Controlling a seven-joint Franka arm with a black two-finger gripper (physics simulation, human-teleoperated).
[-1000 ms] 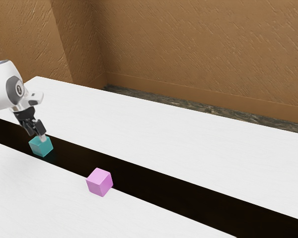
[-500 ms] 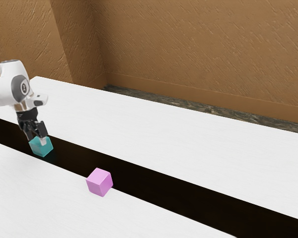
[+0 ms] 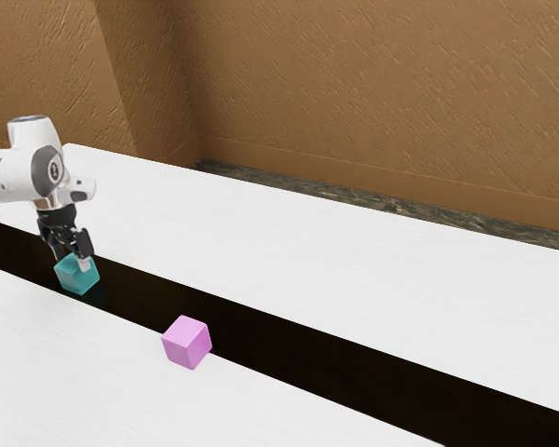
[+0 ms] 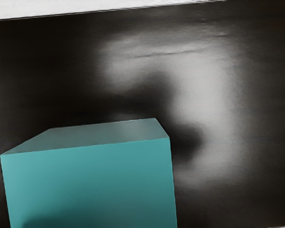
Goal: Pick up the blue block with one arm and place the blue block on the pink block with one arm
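Note:
The blue block (image 3: 75, 277), teal in colour, rests on the black strip (image 3: 289, 349) near the exterior view's left edge. My gripper (image 3: 74, 261) hangs straight over it, open. Its fingers reach down over the block's top, and one pale fingertip (image 3: 83, 266) shows against the block's side. In the wrist view the blue block (image 4: 90, 180) looms just under my hand, with its shadow on the dark surface beside it. The pink block (image 3: 186, 342) sits on the same strip left of the exterior view's centre, well apart from the blue one.
White tabletop (image 3: 354, 261) runs along both sides of the black strip. A brown wall (image 3: 373, 84) rises behind the table, with a corner at the back left.
My hand has swung a little toward the exterior view's right and come lower over the blue block. Neither block has moved.

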